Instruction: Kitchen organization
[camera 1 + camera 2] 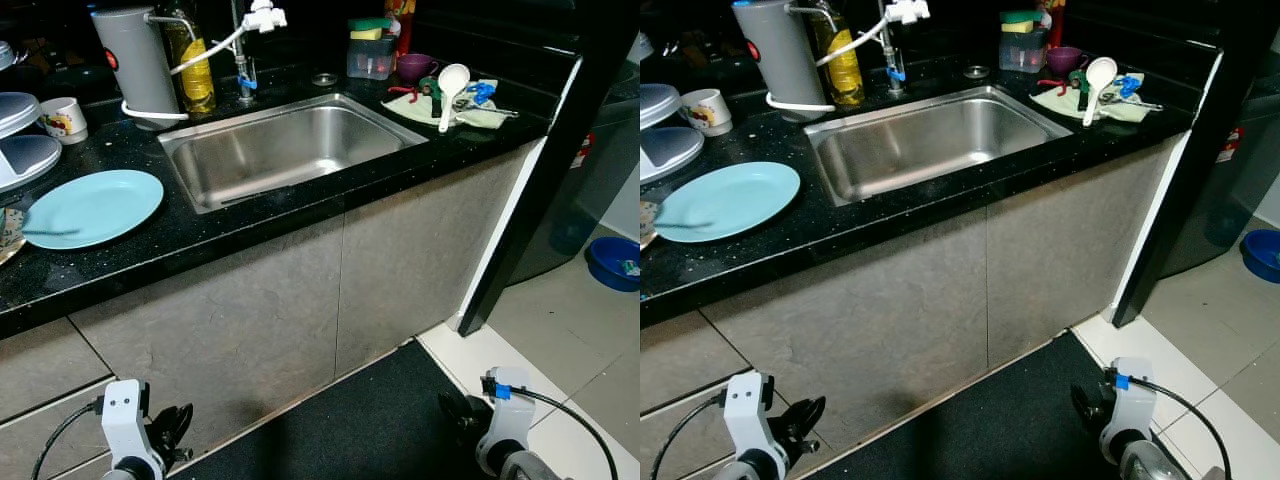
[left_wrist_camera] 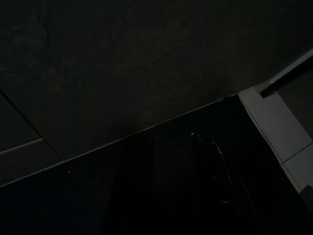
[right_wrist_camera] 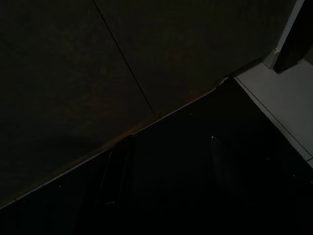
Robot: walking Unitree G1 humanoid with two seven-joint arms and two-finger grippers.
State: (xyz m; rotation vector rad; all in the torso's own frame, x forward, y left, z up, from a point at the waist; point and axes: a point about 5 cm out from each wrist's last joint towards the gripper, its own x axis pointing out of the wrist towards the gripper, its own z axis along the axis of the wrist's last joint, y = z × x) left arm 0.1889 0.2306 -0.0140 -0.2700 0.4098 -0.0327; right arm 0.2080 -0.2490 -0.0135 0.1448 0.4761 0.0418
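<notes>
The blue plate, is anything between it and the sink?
Nothing visible: bare black counter lies between the blue plate and the sink. Both grippers hang low by the cabinet, left, right.

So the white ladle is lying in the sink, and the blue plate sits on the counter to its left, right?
Not quite: the sink is empty in the left eye view. The white ladle lies on a cloth on the counter, right of the sink. The blue plate is indeed on the counter's left.

Black speckled countertop [image 1: 250,215] around a steel sink [image 1: 290,150], light blue plate [image 1: 92,208] left of the sink, white mug [image 1: 63,117] behind the plate, grey canister [image 1: 138,62] and yellow bottle [image 1: 192,65] behind the sink, white ladle [image 1: 449,90] on a cloth [image 1: 480,115] right of the sink.
</notes>
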